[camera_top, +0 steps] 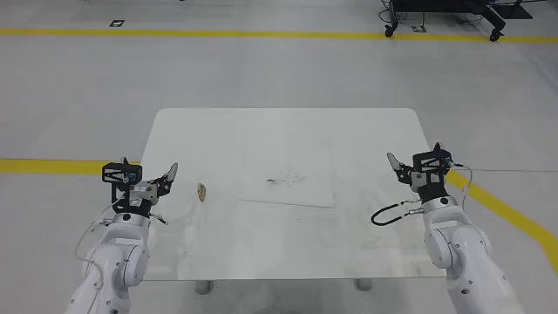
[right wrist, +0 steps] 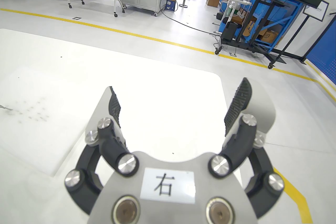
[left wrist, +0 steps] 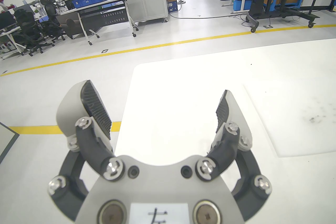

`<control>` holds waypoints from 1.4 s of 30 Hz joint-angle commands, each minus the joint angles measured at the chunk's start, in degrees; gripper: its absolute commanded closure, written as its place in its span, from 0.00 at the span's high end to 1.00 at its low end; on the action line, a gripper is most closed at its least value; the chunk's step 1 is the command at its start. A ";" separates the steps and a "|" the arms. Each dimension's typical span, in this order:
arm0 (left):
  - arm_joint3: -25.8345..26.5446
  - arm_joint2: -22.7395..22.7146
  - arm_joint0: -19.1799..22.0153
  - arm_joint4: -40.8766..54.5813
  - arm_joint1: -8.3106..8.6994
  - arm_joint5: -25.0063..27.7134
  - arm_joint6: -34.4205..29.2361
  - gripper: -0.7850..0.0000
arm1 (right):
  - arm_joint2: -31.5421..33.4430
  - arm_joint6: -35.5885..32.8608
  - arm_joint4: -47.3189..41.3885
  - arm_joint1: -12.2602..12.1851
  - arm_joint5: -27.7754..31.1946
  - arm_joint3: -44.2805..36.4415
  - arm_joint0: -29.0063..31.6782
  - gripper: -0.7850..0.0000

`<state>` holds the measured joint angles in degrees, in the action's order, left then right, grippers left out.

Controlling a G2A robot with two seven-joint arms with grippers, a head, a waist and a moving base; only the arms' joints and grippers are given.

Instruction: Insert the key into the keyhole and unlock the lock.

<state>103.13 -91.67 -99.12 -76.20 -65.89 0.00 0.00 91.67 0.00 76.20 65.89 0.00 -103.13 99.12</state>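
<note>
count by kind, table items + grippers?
lock (small brass-coloured piece, likely): 1
key (thin metal piece on the mat, likely): 1
white mat: 1
grippers, fingers open: 2, left gripper and right gripper
Total: 5
</note>
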 commanded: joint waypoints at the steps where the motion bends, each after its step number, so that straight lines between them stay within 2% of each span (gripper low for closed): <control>1: 0.00 0.00 0.00 0.00 0.00 0.00 0.00 1.00 | 0.00 0.00 0.00 0.00 0.00 0.00 0.00 1.00; 4: 0.00 0.00 0.00 0.00 0.00 0.00 0.00 1.00 | -0.30 -0.12 1.93 0.01 -1.00 0.01 -0.26 1.00; 6: 0.00 0.00 0.00 0.00 0.00 0.00 0.00 1.00 | -3.82 -1.85 4.54 0.26 -0.60 0.52 -1.73 1.00; 10: 0.00 0.00 0.00 0.00 0.00 0.00 0.00 1.00 | -11.54 -5.50 4.44 0.88 5.95 3.21 -6.62 1.00; 14: 0.00 0.00 0.00 0.00 0.00 0.00 0.00 1.00 | -16.68 -7.34 4.61 1.56 8.59 7.27 -10.84 1.00; 27: 0.00 0.00 0.00 0.00 0.00 0.00 0.00 1.00 | -16.76 -7.52 4.23 1.59 8.82 7.58 -11.09 1.00; 30: 0.00 0.00 0.00 0.00 0.00 0.00 0.00 1.00 | -19.47 -7.76 4.24 1.75 15.55 10.75 -14.42 1.00; 33: 0.00 0.00 0.00 0.00 0.00 0.00 0.00 1.00 | -23.92 -7.51 2.29 2.38 26.10 18.07 -22.22 1.00; 37: 0.00 0.00 0.00 0.00 0.00 0.00 0.00 1.00 | -31.00 -3.20 2.24 3.81 38.22 29.11 -32.61 1.00; 40: 0.00 0.00 0.00 0.00 0.00 0.00 0.00 1.00 | -36.88 -0.41 5.42 5.24 44.06 35.36 -39.54 1.00; 42: 0.00 0.00 0.00 0.00 0.00 0.00 0.00 1.00 | -40.05 1.36 7.54 6.20 45.36 38.96 -42.95 1.00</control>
<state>103.13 -91.67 -99.12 -76.20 -65.89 0.00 0.00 53.46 0.51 82.61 71.63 44.76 -66.30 58.35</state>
